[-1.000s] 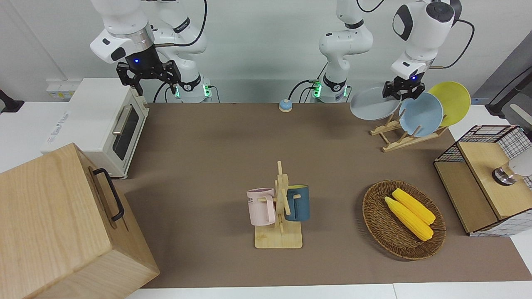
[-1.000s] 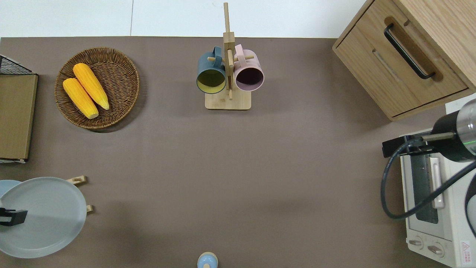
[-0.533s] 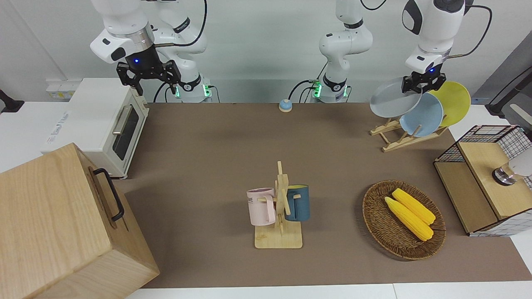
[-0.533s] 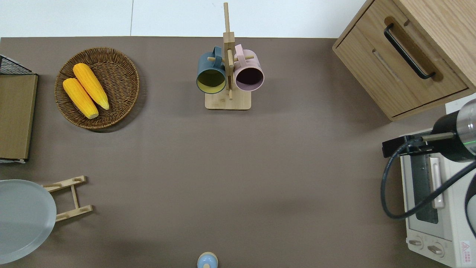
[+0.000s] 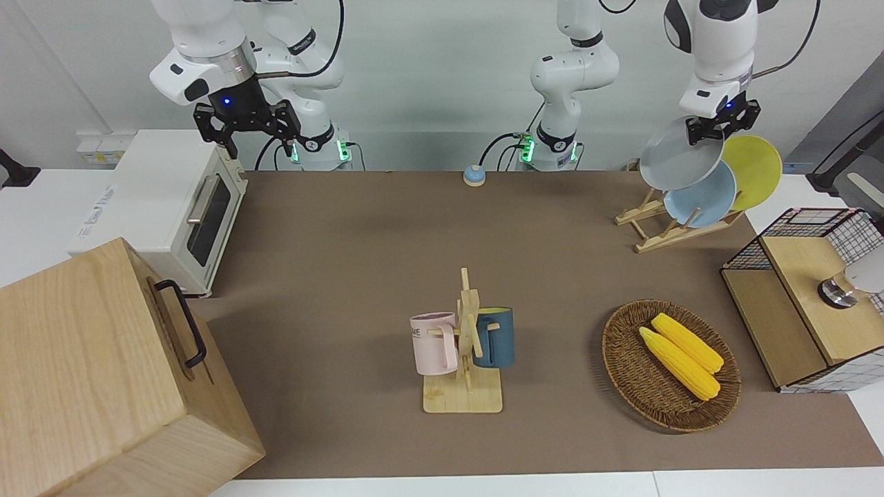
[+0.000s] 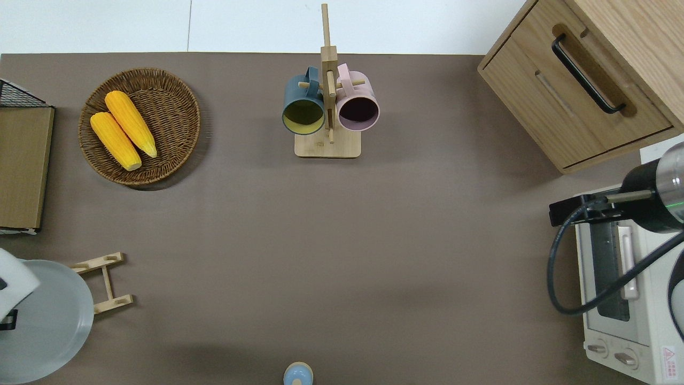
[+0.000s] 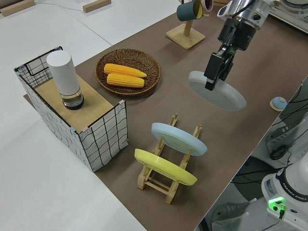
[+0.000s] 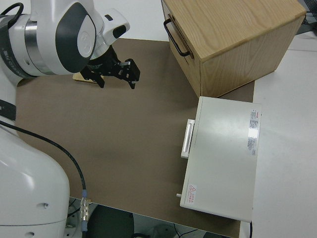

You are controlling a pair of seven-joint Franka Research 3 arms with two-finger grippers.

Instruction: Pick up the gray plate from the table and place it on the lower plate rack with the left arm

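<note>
Right arm is parked, right gripper (image 5: 246,128) spread wide and empty. Mug stand (image 5: 464,345) sits mid-worktop toward the edge farthest from the robots, corn basket (image 5: 670,364) toward the left arm's end: neither is in play. Left gripper (image 5: 718,128) is clamped on the rim of the gray plate (image 5: 680,162); plate is airborne, well clear of the worktop (image 5: 359,241), tilted with its face toward the middle of the worktop, grip point on its upper edge. Lower plate rack (image 5: 666,224) stands near the worktop corner at the left arm's end, on the robots' edge. Sky-blue plate (image 5: 704,197) and yellow plate (image 5: 756,169) already fill two slots at the rack's end toward the left arm's edge of the worktop; free pegs are at the end pointing toward the worktop centre. Key relation: in the overhead view the gray plate (image 6: 45,321) hangs over the occupied part of the rack and the strip of worktop between it and the robots' edge, while the bare rails (image 6: 104,283) stick out toward the right arm's end. So the open slot lies below the plate and offset along the rails toward worktop centre. I'd expect the next move to need a shift that way, plate tilt matched to the sky-blue plate, lower rim going in first. Risk: clipping the sky-blue plate on descent. Left arm is the only one in reach.
</note>
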